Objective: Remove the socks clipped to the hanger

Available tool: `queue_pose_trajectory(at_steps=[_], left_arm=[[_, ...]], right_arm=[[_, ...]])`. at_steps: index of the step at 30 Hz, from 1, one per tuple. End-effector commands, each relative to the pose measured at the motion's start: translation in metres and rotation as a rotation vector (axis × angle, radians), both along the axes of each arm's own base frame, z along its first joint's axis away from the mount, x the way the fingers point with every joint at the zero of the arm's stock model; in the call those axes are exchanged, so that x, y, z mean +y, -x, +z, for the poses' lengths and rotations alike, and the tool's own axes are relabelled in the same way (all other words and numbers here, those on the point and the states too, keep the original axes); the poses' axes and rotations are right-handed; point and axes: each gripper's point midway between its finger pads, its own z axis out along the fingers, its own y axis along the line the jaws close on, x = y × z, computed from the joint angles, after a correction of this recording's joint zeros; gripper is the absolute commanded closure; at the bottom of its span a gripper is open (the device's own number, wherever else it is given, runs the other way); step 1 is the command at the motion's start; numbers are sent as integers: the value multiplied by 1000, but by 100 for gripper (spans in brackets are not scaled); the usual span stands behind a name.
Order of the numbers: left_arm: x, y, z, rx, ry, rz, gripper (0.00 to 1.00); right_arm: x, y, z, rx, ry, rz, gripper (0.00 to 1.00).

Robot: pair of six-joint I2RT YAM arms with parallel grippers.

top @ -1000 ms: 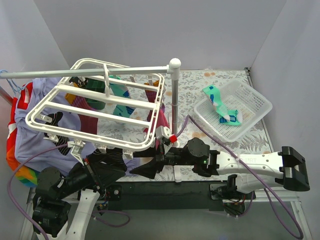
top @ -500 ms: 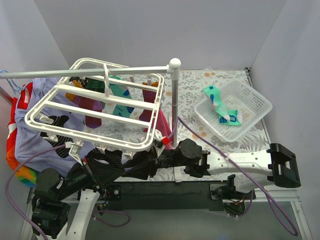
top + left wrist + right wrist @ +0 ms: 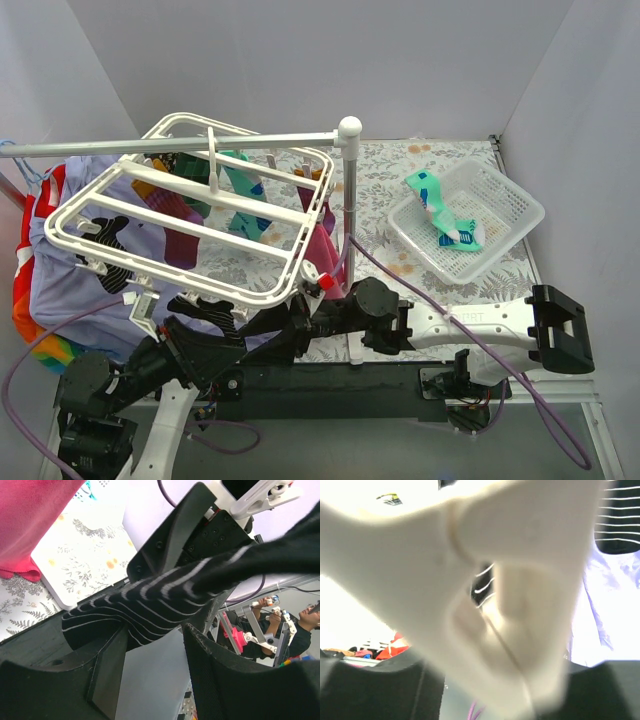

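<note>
The white hanger (image 3: 190, 225) hangs tilted from the grey rail. Teal, magenta and orange socks (image 3: 240, 195) dangle under it. A black sock with thin stripes (image 3: 212, 312) hangs from its near edge and also shows in the left wrist view (image 3: 150, 605). My left gripper (image 3: 152, 645) is open just below that sock, whose cloth runs across its fingertips. My right gripper (image 3: 282, 335) reaches under the hanger's near edge beside the sock. In the right wrist view a blurred white clip (image 3: 510, 605) fills the space between its spread fingers (image 3: 375, 690), with a gap at the left finger.
A white mesh basket (image 3: 505, 215) at the right holds a teal sock (image 3: 440, 210). The rail's pole (image 3: 349, 215) stands just behind my right arm. A lavender shirt (image 3: 60, 270) and a rainbow-striped garment (image 3: 45, 352) hang at the left.
My right gripper has moved left, under the hanger's near edge, up to the striped sock and a clip. The hanger has tilted and shifted left. My left gripper has risen slightly.
</note>
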Motion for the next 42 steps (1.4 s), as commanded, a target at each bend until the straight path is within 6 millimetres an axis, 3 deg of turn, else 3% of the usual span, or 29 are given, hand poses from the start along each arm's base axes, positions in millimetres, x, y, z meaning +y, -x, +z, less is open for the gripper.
queue_pose_trajectory(at_steps=[1, 11, 19, 24, 30, 33, 34, 35, 39, 41, 42], left_arm=[[-3, 15, 18, -50, 6, -57, 53], [-3, 13, 22, -57, 4, -55, 53], [3, 27, 16, -45, -33, -32, 54], [10, 51, 16, -60, -30, 9, 55], [20, 75, 44, -192, 8, 67, 59], [37, 79, 73, -316, 2, 203, 60], [47, 66, 84, -326, 0, 293, 58], [52, 70, 97, -383, -1, 329, 56], [72, 39, 121, -366, 26, 485, 46], [69, 27, 134, -351, 65, 473, 44], [65, 17, 134, -316, 83, 457, 38]], right_arm=[[8, -9, -1, -17, -9, -42, 44], [13, -7, -7, -24, 1, -36, 44], [9, -11, -9, -6, 9, -64, 99], [8, -9, -10, -1, 25, -54, 99], [9, -6, -18, 13, 67, -35, 99], [4, 1, -20, 5, 84, 4, 99], [1, 5, -21, -1, 91, 27, 99], [-2, 6, -21, -3, 97, 35, 99], [-15, 16, -21, -32, 112, 81, 99], [-23, 17, -16, -40, 104, 84, 99], [-25, 17, -19, -39, 119, 84, 99]])
